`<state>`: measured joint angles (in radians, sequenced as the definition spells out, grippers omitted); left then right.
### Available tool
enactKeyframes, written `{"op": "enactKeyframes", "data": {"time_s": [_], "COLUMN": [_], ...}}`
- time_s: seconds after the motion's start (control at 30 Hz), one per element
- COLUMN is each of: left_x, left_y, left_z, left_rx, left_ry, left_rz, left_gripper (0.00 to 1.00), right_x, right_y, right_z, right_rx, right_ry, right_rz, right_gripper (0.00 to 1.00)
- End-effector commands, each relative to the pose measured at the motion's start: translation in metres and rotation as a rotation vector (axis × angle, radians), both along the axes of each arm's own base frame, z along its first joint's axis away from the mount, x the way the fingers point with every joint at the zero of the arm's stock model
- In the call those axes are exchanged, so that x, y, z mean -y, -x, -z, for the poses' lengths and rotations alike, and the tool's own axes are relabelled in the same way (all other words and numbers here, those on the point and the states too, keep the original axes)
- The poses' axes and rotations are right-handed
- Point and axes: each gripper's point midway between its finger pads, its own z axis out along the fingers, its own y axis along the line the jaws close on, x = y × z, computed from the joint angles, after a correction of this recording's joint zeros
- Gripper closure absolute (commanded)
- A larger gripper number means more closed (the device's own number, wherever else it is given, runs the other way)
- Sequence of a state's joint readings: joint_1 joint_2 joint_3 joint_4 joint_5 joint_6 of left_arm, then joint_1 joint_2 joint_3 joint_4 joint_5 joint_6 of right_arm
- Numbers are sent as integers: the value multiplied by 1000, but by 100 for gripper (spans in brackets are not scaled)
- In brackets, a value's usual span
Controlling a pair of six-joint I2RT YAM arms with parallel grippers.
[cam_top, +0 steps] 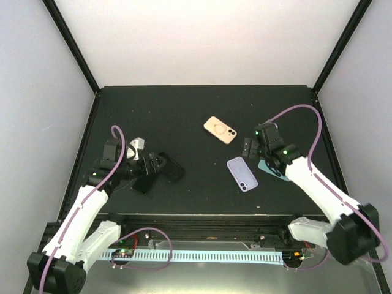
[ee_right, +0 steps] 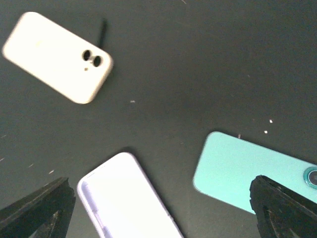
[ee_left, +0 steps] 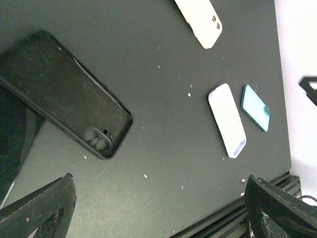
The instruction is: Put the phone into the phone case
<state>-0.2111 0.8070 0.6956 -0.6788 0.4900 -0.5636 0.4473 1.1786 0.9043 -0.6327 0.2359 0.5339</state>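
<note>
The teal phone (ee_right: 247, 173) lies flat, back up, on the table (cam_top: 184, 110) right of centre, just beside the lavender case (cam_top: 242, 174). Its long axis runs diagonal, with the lens end pointing away from the black case (ee_left: 64, 106). Overhead, the right arm mostly covers it, but the wrist views show it fine. A cream phone (cam_top: 220, 130) sits further back. The left gripper (cam_top: 153, 173) and right gripper (cam_top: 248, 148) both gape wide, holding nothing.

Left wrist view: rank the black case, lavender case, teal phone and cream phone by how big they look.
1. black case, though it lies nearest the camera, so true size is unsure
2. lavender case
3. teal phone
Unranked: cream phone, cut off by the top edge.
</note>
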Motion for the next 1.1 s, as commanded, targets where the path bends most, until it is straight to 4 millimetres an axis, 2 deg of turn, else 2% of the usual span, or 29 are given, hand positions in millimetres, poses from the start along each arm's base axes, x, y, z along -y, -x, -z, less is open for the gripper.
{"op": "enactKeyframes", "data": {"time_s": [0.0,0.1,0.27,0.47,0.53,0.83,0.93,1.07], "left_x": [15,20,21,21,21,17,15,15], "left_y": [5,8,12,16,18,23,24,27], "left_z": [2,4,9,15,15,22,24,25], "left_rx": [25,37,36,30,30,22,19,18], "left_ry": [4,12,3,11,10,-4,-10,-8], "left_rz": [60,70,68,63,64,53,48,48], "left_gripper": [6,7,8,8,8,8,8,8], "right_x": [32,57,121,158,159,132,124,104], "right_y": [-20,-30,-34,-30,-28,-12,-5,4], "right_z": [31,49,72,97,104,132,136,137], "right_rx": [-79,-108,-169,-238,-253,-373,-383,-390], "right_ry": [-125,-140,-28,-149,-184,-322,-359,-452], "right_rz": [127,208,389,501,512,482,474,428], "right_gripper": [5,5,4,5,5,12,14,16]}}
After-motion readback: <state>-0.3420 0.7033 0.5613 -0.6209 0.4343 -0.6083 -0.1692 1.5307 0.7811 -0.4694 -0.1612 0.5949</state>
